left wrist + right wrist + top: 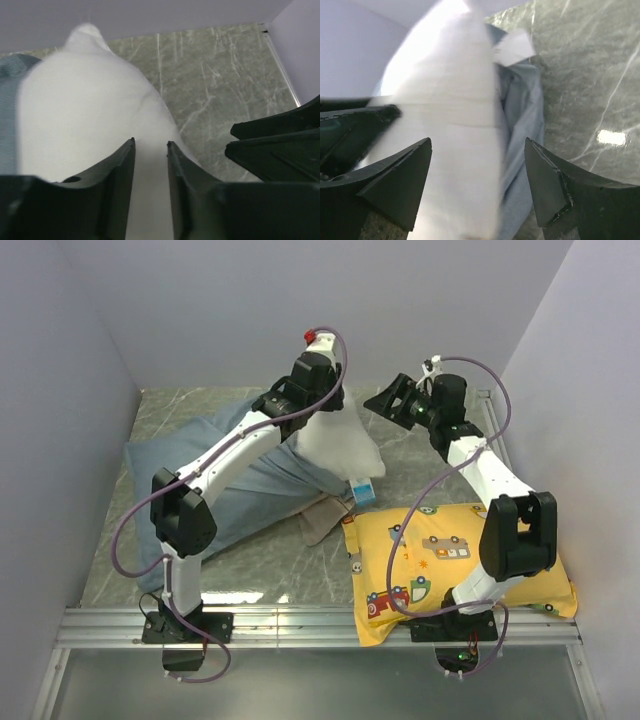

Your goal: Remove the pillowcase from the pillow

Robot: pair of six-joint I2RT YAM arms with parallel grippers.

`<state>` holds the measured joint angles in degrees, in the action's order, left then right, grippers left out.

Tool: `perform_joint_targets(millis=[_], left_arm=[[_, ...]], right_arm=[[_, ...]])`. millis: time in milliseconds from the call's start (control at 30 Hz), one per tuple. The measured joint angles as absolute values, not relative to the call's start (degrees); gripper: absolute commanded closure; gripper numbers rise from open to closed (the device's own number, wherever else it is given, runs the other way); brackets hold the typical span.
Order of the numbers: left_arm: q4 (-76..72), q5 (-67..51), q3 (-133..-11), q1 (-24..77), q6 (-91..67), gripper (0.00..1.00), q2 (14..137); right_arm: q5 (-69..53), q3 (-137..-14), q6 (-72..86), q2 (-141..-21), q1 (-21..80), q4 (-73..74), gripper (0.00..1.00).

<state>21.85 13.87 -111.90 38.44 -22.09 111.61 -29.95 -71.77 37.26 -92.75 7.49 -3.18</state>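
Note:
The white pillow [338, 445] sticks out of the open end of the blue-grey striped pillowcase [240, 490] at mid-table, its small label tag [363, 490] showing. My left gripper [331, 406] sits on the pillow's far end, its jaws part open with nothing pinched between them. The pillowcase [7, 110] shows at the left edge. My right gripper [382, 402] is wide open just right of the pillow. In its view the right gripper [477, 145] faces the pillow [445, 110] and bunched pillowcase [525, 115] without touching them.
A yellow cartoon-vehicle pillow [450, 550] lies at the front right under the right arm. The pillowcase's beige edging [320, 520] lies beside it. Grey walls close in on the left, back and right. Metal rails [300, 625] run along the near edge.

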Motion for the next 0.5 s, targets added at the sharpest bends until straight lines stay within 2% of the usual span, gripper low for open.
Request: perform_joint_targets(millis=[33,67,167,333,500], left_arm=[[21.8,13.1,-111.9,38.4,-22.7,0.57,111.7],[21.7,12.8,-112.2,38.4,-23.0,0.49,111.6],[20.8,12.5,-113.7,38.5,-23.8,0.38,110.8],[23.4,16.3,-114.2,38.5,-26.4,0.34,106.0],[28.8,25.6,-108.0,38.5,-31.9,0.22,95.8]], right_arm=[[-29.9,-71.7,36.3,-92.5,7.8,-3.3,0.18],[-29.7,-71.5,35.6,-92.3,8.0,-3.4,0.17],[-29.1,-70.3,32.8,-91.4,9.2,-3.4,0.15],[-24.5,-71.4,25.0,-91.3,15.2,0.9,0.13],[-19.0,-73.3,19.5,-92.0,21.9,5.4,0.11]])
